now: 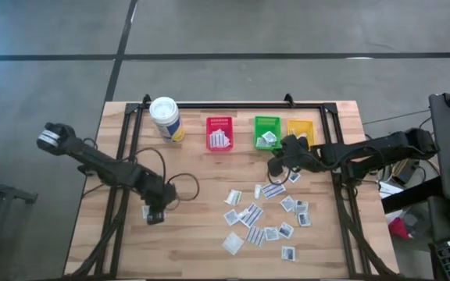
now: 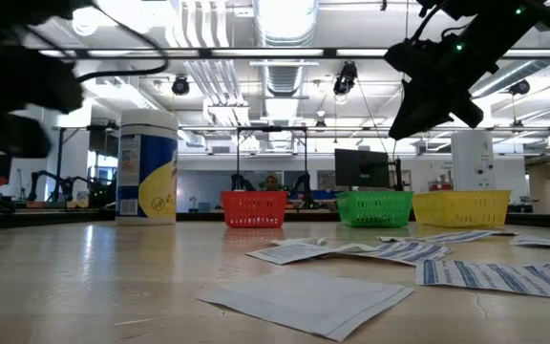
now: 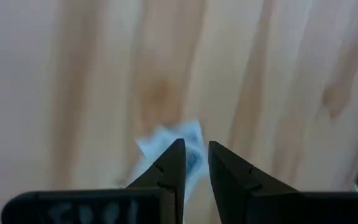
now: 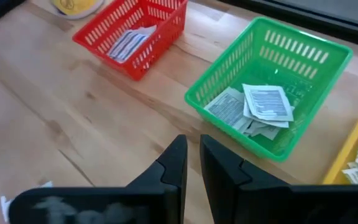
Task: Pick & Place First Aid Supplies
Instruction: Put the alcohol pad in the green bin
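Several first aid supplies, small white packets with blue print (image 1: 264,215), lie loose on the wooden table right of its middle. One more packet (image 3: 160,140) lies apart at the left. My left gripper (image 3: 194,146) points steeply down over it, fingers a little apart; the high view shows it (image 1: 154,218) beside that packet (image 1: 145,211). My right gripper (image 4: 192,140) hangs above the table just in front of the green bin (image 4: 229,99), fingers nearly together with nothing between them. From the low view it (image 2: 397,132) is well clear of the table. My left gripper has its fingertips (image 3: 178,149) a little above the lone packet's edge (image 3: 191,134), coming from above. The packet shows blurred behind them. They do not touch it.
Red (image 1: 219,133), green (image 1: 267,133) and yellow (image 1: 300,131) bins stand in a row at the far edge, each holding packets. A white canister with a yellow label (image 1: 165,117) stands left of them. Bare wood lies between the lone packet and the pile.
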Controlling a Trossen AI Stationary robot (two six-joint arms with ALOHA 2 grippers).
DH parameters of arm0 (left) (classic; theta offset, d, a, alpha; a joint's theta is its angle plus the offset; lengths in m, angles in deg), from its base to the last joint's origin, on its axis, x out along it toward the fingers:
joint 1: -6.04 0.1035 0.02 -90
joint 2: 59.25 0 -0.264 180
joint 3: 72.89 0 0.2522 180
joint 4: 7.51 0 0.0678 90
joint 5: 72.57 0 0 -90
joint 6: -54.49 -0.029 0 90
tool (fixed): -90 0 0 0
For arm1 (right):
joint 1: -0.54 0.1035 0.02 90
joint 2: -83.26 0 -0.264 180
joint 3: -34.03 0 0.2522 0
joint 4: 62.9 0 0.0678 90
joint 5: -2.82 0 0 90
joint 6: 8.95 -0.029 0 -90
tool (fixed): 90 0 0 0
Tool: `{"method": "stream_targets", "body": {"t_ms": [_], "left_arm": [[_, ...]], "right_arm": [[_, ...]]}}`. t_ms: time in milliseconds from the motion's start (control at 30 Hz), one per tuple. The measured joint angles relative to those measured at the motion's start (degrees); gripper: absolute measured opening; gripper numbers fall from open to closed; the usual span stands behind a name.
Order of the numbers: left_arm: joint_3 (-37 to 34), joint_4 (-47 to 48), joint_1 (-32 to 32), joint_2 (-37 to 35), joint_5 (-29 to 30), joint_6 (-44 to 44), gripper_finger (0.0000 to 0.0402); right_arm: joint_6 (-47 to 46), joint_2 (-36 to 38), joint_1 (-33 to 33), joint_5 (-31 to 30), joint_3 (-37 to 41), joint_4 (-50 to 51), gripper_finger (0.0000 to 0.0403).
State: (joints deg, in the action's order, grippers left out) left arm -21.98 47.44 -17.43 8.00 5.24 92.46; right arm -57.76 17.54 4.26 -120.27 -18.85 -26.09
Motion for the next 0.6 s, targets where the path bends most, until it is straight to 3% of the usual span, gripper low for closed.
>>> {"method": "stream_targets", "body": {"t_ms": [267,600], "left_arm": [[-2.28,0.26,-7.92,0.00,0.70,11.33,0.0064],[-8.05,-7.38,-8.10,0.73,4.14,12.65,0.0064]], "right_arm": [[-0.73,0.00,1.34,-1.71,0.00,-1.42,0.0043],[-0.71,-3.25,1.56,-1.78,0.07,-2.51,0.0044]]}}
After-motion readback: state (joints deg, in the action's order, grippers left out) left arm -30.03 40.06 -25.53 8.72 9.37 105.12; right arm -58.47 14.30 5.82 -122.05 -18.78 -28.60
